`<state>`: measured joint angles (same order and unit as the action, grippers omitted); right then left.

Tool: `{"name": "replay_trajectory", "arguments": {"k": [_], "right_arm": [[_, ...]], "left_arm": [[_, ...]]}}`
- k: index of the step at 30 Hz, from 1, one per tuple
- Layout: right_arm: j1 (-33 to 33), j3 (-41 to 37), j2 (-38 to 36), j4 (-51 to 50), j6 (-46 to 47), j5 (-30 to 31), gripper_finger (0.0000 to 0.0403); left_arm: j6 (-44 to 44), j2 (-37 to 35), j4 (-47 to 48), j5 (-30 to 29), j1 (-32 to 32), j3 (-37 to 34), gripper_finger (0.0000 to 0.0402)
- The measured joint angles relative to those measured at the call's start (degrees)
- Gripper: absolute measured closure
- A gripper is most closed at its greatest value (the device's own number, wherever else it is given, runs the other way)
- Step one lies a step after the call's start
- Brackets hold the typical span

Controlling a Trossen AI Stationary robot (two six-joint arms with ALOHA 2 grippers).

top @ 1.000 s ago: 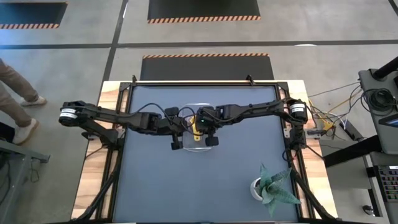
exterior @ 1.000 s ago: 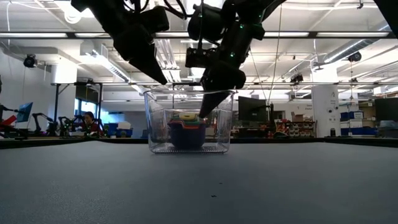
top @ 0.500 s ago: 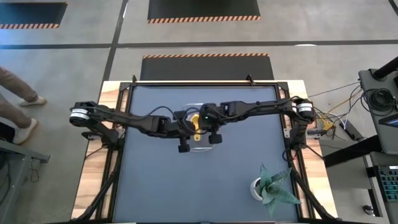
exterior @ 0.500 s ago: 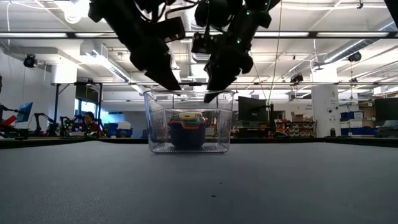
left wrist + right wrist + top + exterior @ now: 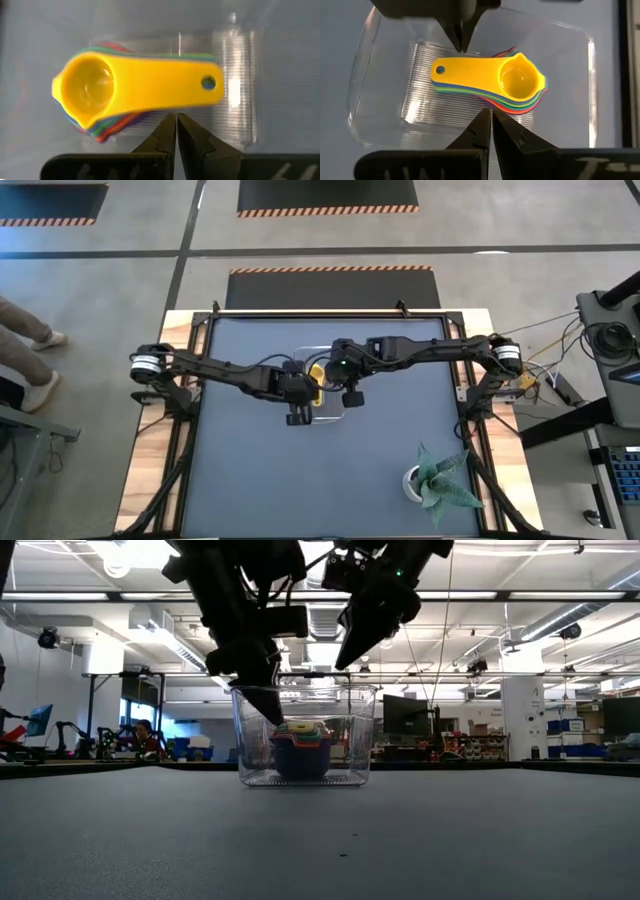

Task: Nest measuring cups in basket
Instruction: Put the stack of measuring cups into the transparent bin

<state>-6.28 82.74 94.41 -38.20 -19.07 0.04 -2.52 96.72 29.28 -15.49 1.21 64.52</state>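
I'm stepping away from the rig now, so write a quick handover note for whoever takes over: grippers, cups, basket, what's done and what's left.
Left gripper: shut, empty, tip dipped inside the basket beside the cup stack.
Right gripper: shut, empty, above the basket rim.
Cups: one nested stack on the basket floor, yellow on top, other colours showing beneath; not all can be counted.
Plant pot: on the table's near right, untouched.
Done: nesting appears finished; no cup shows loose on the table.
Left: probably just lift both arms clear, and check the stack sits straight.

No readable text, labels or signs.
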Motion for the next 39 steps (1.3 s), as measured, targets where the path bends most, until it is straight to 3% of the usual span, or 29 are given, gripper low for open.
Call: {"name": "replay_trajectory", "arguments": {"k": [39], "right_arm": [[0.0, 0.0, -1.5, -2.1, 0.5, 0.0, 0.0394]], "left_arm": [[0.9, 2.0, -0.4, 1.1, -0.2, 2.2, 0.0402]]}}
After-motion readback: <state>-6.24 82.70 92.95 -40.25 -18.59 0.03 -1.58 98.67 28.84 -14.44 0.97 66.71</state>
